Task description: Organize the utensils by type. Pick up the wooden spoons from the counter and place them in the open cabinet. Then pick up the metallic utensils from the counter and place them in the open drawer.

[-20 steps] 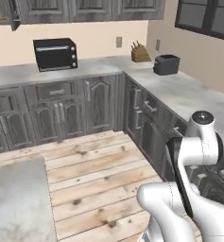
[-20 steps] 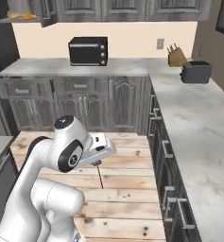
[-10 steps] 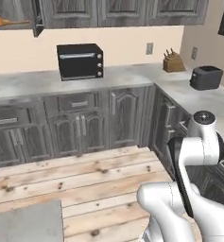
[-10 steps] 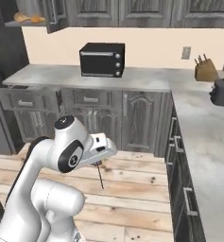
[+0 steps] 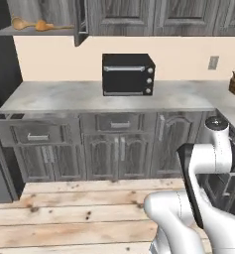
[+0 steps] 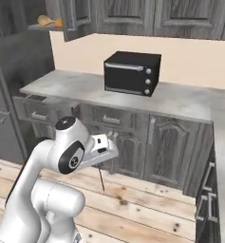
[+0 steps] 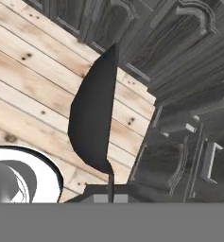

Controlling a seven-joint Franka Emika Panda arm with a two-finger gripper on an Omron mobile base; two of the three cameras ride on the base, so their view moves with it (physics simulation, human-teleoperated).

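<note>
Metal utensil in transit to the open drawer (image 5: 35,133)

End effector (image 6: 100,167) clamps a thin metal utensil (image 7: 93,115); wooden spoons (image 5: 30,24) rest in the cabinet (image 5: 42,31) at 11 o'clock; next, approach the drawer.

Black toaster oven (image 6: 132,73) upper centre on grey counter (image 6: 180,99); wooden spoons (image 6: 50,21) upper left in cabinet (image 6: 66,16); drawer (image 6: 35,110) ajar mid-left.

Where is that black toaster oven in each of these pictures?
Left base view: the black toaster oven stands on the counter, just above the picture's middle.
Right base view: it stands on the same counter, slightly right of the middle, upper half.
Hand view: cupboard doors and plank floor; no oven there.
Shared landmark: the wooden spoons on the open cabinet's shelf, upper left.
</note>
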